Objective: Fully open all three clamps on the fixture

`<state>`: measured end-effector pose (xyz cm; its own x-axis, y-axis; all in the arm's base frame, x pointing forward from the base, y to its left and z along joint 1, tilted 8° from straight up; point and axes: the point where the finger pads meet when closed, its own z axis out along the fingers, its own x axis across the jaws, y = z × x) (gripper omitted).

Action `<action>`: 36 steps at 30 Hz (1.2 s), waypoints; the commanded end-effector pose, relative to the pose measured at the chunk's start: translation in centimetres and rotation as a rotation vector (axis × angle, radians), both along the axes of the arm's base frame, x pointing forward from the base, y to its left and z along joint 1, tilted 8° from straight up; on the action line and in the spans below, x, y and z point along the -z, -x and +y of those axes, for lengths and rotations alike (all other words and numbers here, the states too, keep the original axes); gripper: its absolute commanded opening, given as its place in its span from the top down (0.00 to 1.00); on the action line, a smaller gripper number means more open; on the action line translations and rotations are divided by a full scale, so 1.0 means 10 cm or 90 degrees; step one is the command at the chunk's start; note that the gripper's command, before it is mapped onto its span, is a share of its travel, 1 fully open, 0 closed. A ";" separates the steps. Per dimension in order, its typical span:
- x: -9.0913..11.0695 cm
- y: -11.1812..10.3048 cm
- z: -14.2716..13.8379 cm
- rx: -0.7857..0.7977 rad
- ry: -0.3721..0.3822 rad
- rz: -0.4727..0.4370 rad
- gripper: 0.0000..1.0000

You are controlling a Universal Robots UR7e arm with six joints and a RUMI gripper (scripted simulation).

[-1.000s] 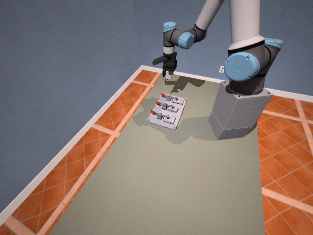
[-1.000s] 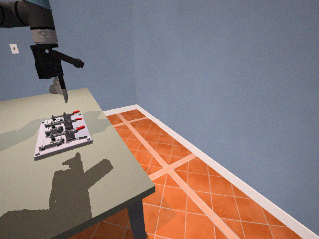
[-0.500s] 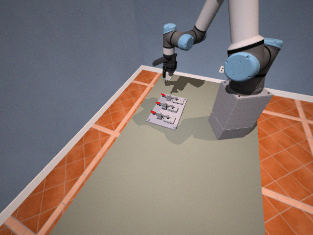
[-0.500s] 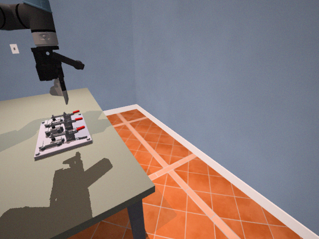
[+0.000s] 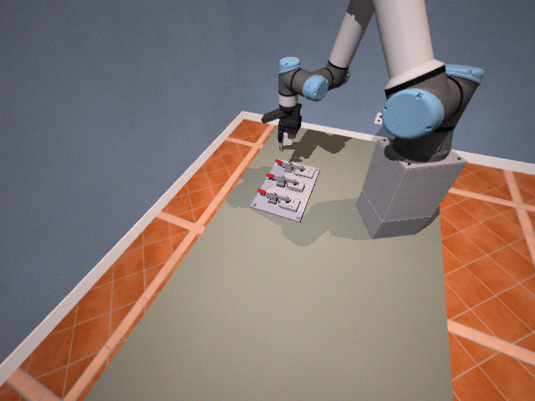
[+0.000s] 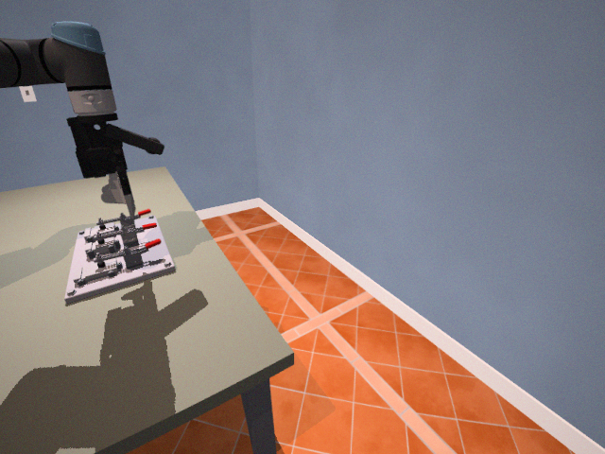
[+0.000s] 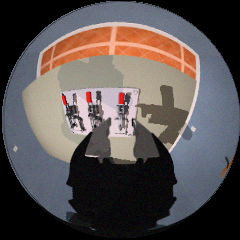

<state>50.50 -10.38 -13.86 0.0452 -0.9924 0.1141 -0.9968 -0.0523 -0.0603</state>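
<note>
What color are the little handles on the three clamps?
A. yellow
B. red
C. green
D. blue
B. Each of the three clamps on the gray fixture plate ends in a red handle tip, one per clamp, lined up along the same side of the plate.
</note>
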 end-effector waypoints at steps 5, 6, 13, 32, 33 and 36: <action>0.04 -0.01 -0.01 0.000 0.001 -0.001 0.72; 0.04 -0.01 -0.01 0.000 0.001 -0.001 0.72; 0.03 -0.04 -0.01 0.000 0.001 -0.001 0.72; 0.02 -0.21 0.00 0.000 0.001 -0.001 0.72; 0.02 -0.22 0.00 0.000 0.001 -0.001 0.72; 0.02 -0.22 0.00 0.000 0.001 -0.001 0.72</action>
<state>52.56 -10.34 -14.15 0.0452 -0.9924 0.1145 -0.9968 -0.0524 -0.0611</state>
